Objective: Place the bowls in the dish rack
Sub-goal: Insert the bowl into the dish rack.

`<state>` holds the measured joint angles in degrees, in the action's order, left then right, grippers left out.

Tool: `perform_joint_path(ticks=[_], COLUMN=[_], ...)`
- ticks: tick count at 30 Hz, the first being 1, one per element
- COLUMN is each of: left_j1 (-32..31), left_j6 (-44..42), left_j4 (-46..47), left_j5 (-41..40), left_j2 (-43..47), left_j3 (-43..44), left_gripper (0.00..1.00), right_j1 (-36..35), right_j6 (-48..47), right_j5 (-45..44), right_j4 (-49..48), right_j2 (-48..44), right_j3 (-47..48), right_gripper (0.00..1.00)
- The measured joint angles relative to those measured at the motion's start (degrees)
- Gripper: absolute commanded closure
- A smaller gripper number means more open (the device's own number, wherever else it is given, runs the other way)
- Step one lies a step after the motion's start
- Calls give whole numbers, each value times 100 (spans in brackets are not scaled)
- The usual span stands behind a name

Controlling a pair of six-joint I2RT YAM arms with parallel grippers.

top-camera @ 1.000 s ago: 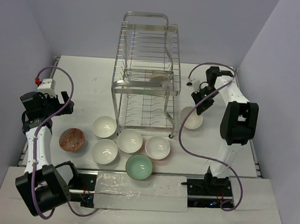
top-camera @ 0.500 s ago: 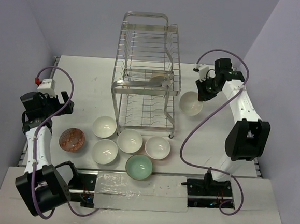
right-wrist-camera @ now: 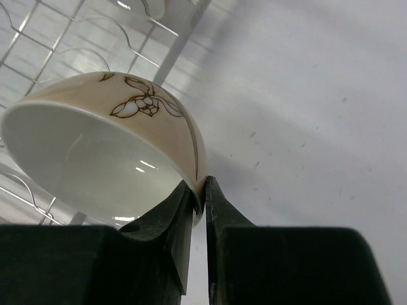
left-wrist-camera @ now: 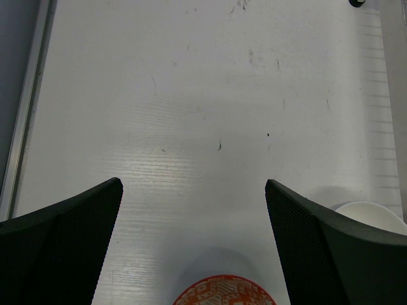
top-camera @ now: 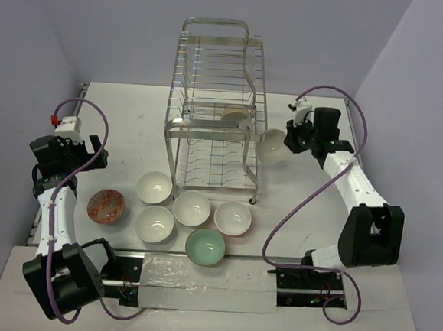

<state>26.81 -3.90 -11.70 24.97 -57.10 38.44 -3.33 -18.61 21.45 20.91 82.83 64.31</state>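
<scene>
— Where is the cream bowl [right-wrist-camera: 108,143] being held?
— It is hanging in the air, tilted on its side, just beside the right side of the dish rack [top-camera: 215,58]. The right gripper [right-wrist-camera: 198,190] is pinching its rim. The jaws are standing narrow, one finger inside the bowl and one outside.
— And the rack?
— It is standing in the middle of the desk [top-camera: 133,120], toward the far edge. Another bowl [top-camera: 237,118] is sitting inside it, toward its right side.
— The other bowls?
— Four white bowls [top-camera: 192,208], a green bowl [top-camera: 205,247] and an orange-red bowl [top-camera: 107,205] are lying in front of the rack, toward the near edge.
— The left gripper [left-wrist-camera: 193,185]?
— It is hovering over the left part of the desk with its jaws spread wide, holding nothing.
</scene>
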Motion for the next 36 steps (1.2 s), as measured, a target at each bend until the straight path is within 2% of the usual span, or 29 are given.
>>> perform_joint_path(ticks=[8, 15, 36], left_j1=[0, 0, 0], left_j6=[0, -2, -39], left_j4=[0, 2, 13], left_j5=[-111, -221, -389], left_j2=[2, 2, -13], left_j3=[-2, -2, -20], left_gripper=[1, 1, 1], right_j1=[-269, -551, -1233], right_j6=[621, 898, 938], right_j5=[-162, -551, -1893], right_j4=[-1648, -3152, -5965], right_j2=[-249, -472, -157], right_j3=[-494, -1303, -2507], right_gripper=[100, 100, 100])
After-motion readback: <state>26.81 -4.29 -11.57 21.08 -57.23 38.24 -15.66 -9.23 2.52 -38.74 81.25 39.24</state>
